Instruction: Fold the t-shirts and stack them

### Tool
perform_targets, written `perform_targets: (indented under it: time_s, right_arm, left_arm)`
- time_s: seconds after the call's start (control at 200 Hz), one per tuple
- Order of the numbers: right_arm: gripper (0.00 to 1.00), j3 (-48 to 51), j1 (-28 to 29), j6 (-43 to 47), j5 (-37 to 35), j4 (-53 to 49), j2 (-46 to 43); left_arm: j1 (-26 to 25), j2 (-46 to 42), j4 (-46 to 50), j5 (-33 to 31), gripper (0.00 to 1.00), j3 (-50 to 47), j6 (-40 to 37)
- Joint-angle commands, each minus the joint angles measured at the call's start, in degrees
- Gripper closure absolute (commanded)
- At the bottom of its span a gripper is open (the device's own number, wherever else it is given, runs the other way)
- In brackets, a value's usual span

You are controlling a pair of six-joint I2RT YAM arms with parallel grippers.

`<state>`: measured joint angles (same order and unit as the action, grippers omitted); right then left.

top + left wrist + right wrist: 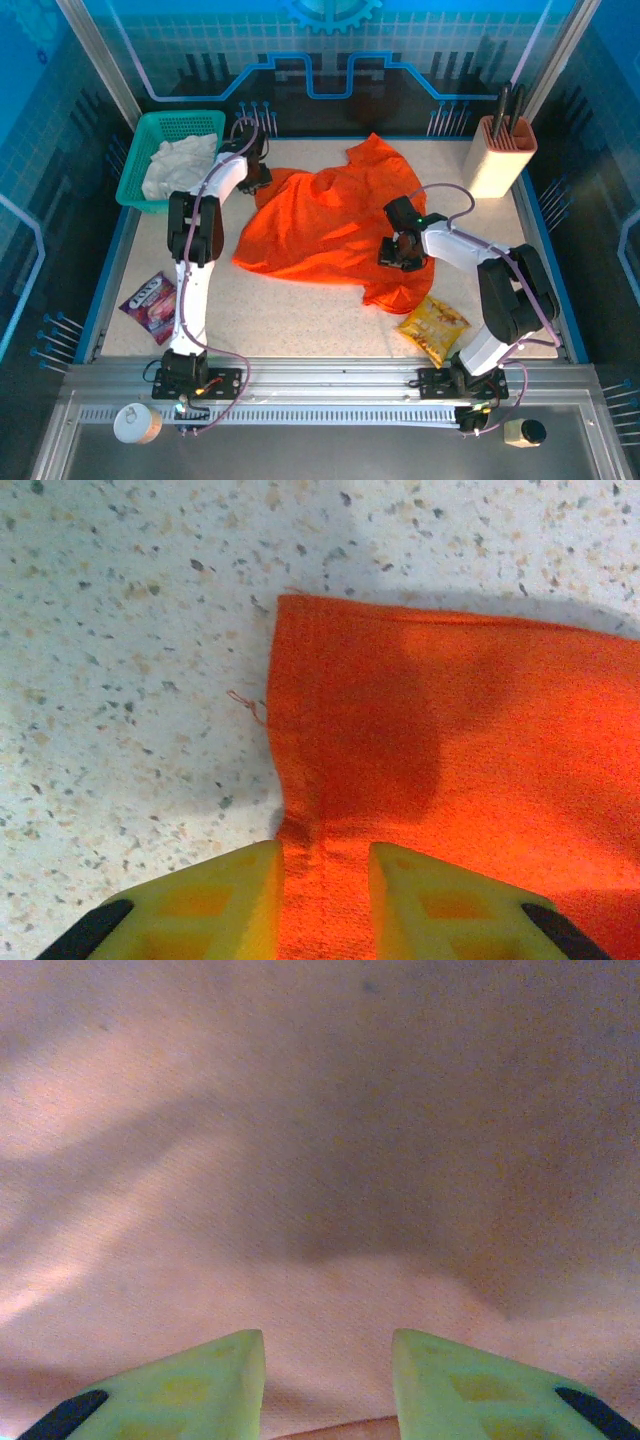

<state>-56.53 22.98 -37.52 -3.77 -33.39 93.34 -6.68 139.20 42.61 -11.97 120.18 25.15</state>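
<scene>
The speckled stone-look counter (300,320) carries the orange t-shirt (330,225) across its middle: thin, rumpled, widest left to right, one peak aimed at the far edge. The white t-shirt (180,160) is heaped in a green mesh basket (130,180). The left hand (325,855) is closing on the orange hem. The right hand (328,1345) is released over the cloth.

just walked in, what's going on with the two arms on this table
Both arms are working on the orange t-shirt, which lies crumpled and unfolded mid-table. The left end effector appears to be closing on an edge of it near a corner. The right end effector sits open over the shirt's right side. The white t-shirt is bunched in the green basket, so nothing is stacked yet.
</scene>
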Motion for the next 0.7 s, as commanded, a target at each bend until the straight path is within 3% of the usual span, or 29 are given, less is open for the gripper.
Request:
perform_targets:
  time_s: [0.0,0.27,0.41,0.696]
  right_arm:
    - [0.61,0.9,0.6,-1.1,1.0,0.3,-1.8]
    - [0.61,0.2,0.9,-1.2,0.7,-0.8,-2.9]
    - [0.61,0.5,1.0,-1.6,1.0,-1.0,-3.9]
    - [0.66,8.6,3.8,-8.7,2.0,4.3,-4.8]
  left_arm:
    - [0.7,2.9,3.5,-0.4,0.71,2.9,-1.8]
    - [0.8,8.6,8.6,0.8,0.73,11.6,-2.9]
    - [0.8,13.0,13.3,1.4,1.0,19.9,-3.5]
    - [0.8,9.0,10.3,-1.1,1.0,21.0,-5.5]
